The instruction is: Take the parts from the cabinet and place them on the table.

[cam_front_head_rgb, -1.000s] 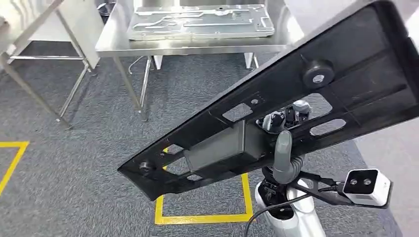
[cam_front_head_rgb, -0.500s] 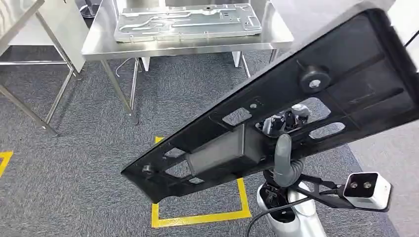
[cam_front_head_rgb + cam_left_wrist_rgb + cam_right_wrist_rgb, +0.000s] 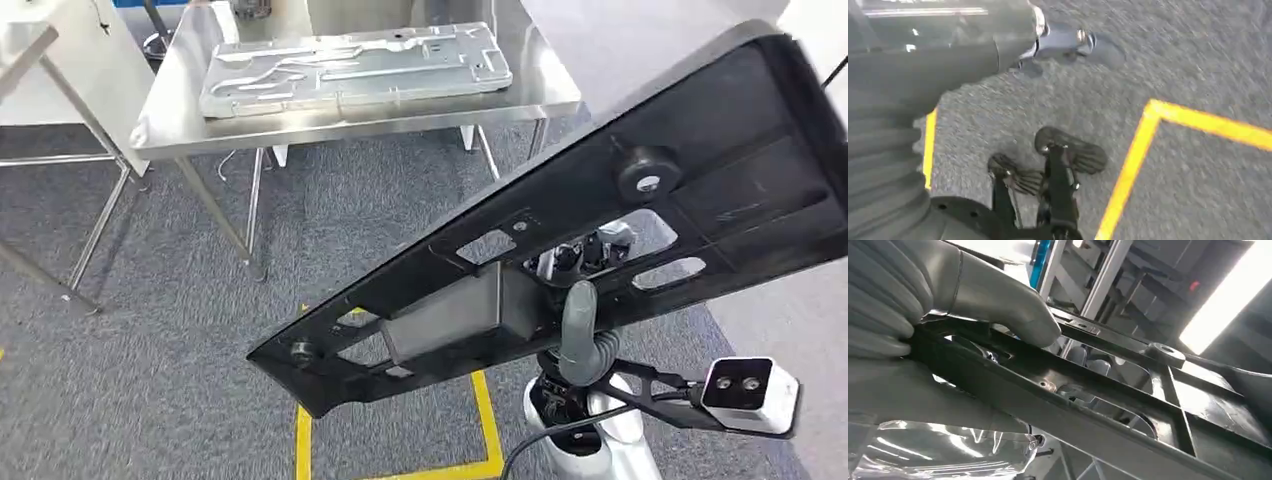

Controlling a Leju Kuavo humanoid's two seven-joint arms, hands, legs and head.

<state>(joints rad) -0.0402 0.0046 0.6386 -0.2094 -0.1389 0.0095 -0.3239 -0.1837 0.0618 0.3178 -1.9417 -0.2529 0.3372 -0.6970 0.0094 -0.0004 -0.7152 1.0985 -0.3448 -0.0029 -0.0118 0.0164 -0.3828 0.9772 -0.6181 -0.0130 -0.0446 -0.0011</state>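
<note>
The right hand [image 3: 578, 300] has its fingers [image 3: 1013, 305] clamped on the black part [image 3: 560, 230], held tilted above the carpet [image 3: 180, 330]. At 11 o'clock, a steel counter [image 3: 540, 95] carries a metal plate [image 3: 350, 68]. The left hand's [image 3: 898, 100] fingers are wide open.
</note>
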